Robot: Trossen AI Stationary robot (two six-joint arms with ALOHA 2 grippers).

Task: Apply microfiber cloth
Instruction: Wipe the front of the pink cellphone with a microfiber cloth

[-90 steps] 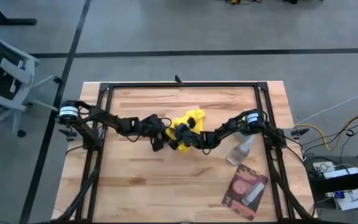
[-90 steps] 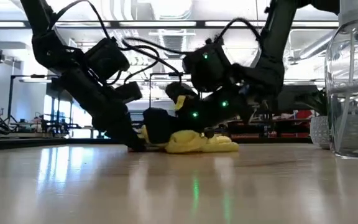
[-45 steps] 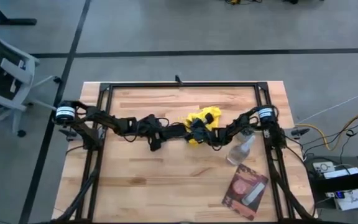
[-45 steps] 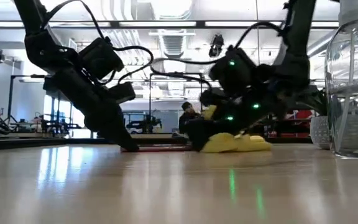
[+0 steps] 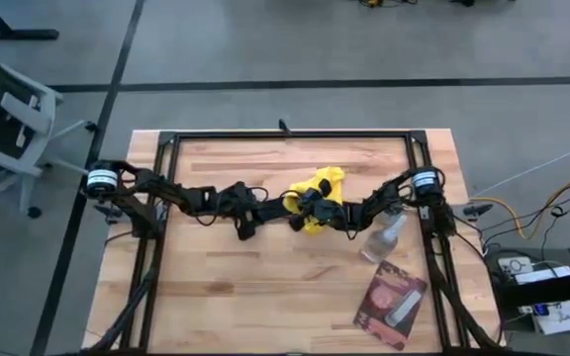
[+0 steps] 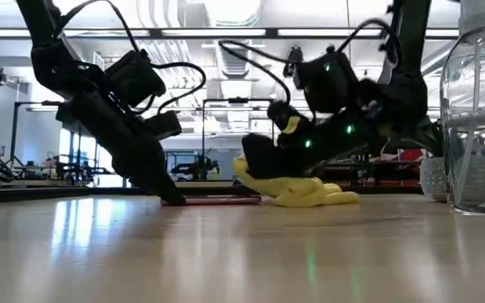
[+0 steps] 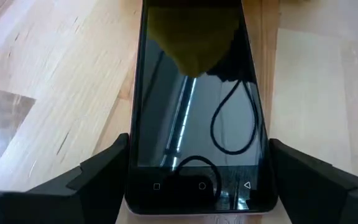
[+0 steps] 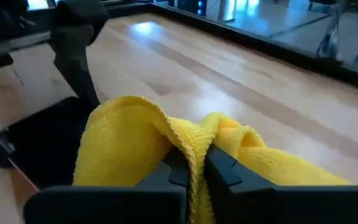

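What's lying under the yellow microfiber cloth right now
A dark-screened phone lies flat on the table, held between the left gripper fingers. The microfiber cloth, pinched in the right gripper, covers its far end; the covered part cannot be seen.

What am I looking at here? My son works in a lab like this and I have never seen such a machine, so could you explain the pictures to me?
It is a robot with two dark arms at a wooden table. One picture looks straight down, one looks level across the tabletop, and two come from small cameras on the arms' wrists.

The right end effector is shut on a yellow microfiber cloth near the middle of the table. The left end effector sits low with its fingers on either side of a smartphone lying flat; whether they touch it I cannot tell. The cloth reaches over the phone's far end.

Off to the right stand a clear spray bottle and a pink-and-dark packet.
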